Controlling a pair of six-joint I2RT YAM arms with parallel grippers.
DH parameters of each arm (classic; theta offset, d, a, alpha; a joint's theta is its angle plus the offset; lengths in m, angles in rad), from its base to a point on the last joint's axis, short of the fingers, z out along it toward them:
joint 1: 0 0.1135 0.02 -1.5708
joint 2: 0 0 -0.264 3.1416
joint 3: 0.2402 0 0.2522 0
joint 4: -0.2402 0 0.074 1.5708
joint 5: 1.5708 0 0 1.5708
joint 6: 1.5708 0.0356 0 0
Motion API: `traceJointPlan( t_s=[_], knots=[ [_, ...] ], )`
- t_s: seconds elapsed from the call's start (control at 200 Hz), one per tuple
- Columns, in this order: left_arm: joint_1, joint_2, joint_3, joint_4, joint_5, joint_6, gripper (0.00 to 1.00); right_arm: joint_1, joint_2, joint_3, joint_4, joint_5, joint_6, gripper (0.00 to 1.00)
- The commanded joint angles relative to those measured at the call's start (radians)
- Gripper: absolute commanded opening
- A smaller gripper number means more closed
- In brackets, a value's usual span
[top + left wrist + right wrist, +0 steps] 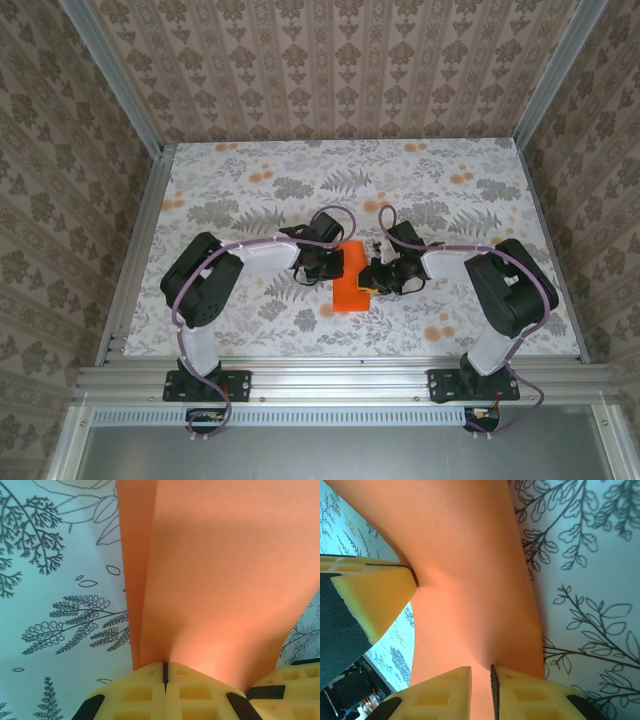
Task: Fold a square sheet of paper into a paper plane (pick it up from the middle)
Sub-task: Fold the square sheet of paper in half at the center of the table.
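The square sheet of paper (350, 292) is bright orange and folded over, lying on the floral table between both grippers at mid-table. My left gripper (338, 265) is shut on its left edge; in the left wrist view the yellow jaws (165, 664) meet on the paper (220, 570), which stretches away in two layers. My right gripper (372, 277) is part open at the opposite edge. In the right wrist view its jaws (481, 669) stand a narrow gap apart with the paper (470, 555) visible through that gap. The left gripper's finger (375, 595) pinches the sheet at the left.
The table (250, 190) has a pale cloth printed with grey ferns and orange flowers. Aluminium rails (140, 250) run along its left, right and near edges, with patterned walls behind. Both arm bases stand at the near edge.
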Motion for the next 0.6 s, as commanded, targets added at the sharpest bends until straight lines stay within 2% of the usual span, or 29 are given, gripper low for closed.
traceJointPlan(
  t_s=[0.0,0.165,0.32,0.595],
  knots=[
    [-0.009,0.043,0.000,-0.087,-0.025,0.021,0.00,0.002,0.036,-0.017,-0.069,0.067,-0.018,0.21],
    [-0.010,0.041,0.001,-0.090,-0.025,0.025,0.00,0.009,-0.076,-0.009,-0.090,0.022,-0.015,0.21],
    [-0.011,0.041,0.004,-0.092,-0.025,0.029,0.00,0.023,-0.149,-0.051,-0.026,-0.043,0.043,0.21],
    [-0.011,0.042,0.009,-0.097,-0.023,0.038,0.00,0.050,-0.054,-0.141,0.138,-0.047,0.115,0.21]
  ],
)
